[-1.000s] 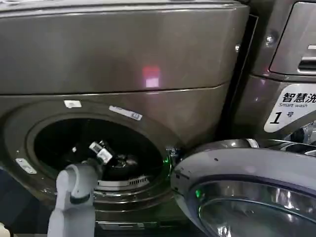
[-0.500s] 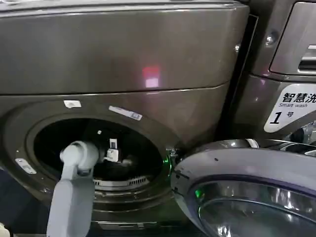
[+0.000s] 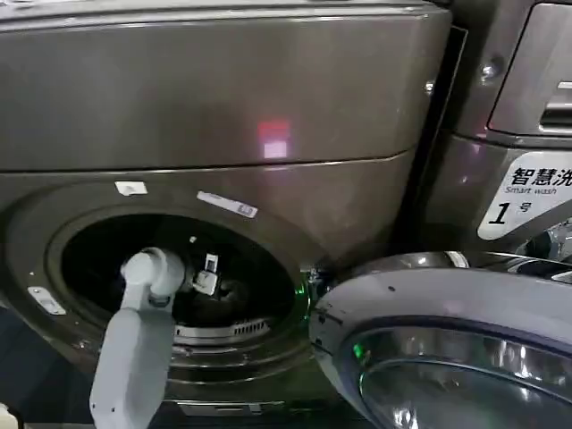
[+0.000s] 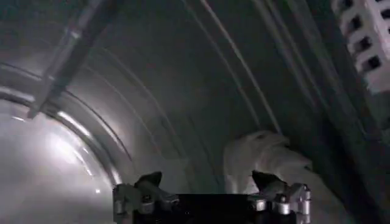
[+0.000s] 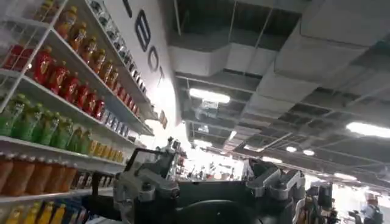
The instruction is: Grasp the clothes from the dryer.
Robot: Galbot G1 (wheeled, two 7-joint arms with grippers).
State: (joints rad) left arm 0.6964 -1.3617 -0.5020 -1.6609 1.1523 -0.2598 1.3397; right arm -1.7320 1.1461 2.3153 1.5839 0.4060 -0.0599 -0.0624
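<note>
Left end effector (image 4: 210, 185): mine, reached inside the drum of the dryer (image 3: 223, 107), fingers spread and empty, lined up to close on the cloth.
Clothes (image 4: 268, 161): one pale piece on the drum wall, just beyond my fingertips.
Door (image 3: 447, 331): one, swung open.
Right end effector (image 5: 210, 182): parked, pointing at the ceiling; released.

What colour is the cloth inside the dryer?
Whitish; the clothes show best in the left wrist view, lying in the dark drum.

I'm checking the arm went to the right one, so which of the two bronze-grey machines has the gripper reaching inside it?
The large bronze-grey dryer with the open round drum mouth; the left gripper is inside it. The neighbouring machine bears the "1" sticker.
</note>
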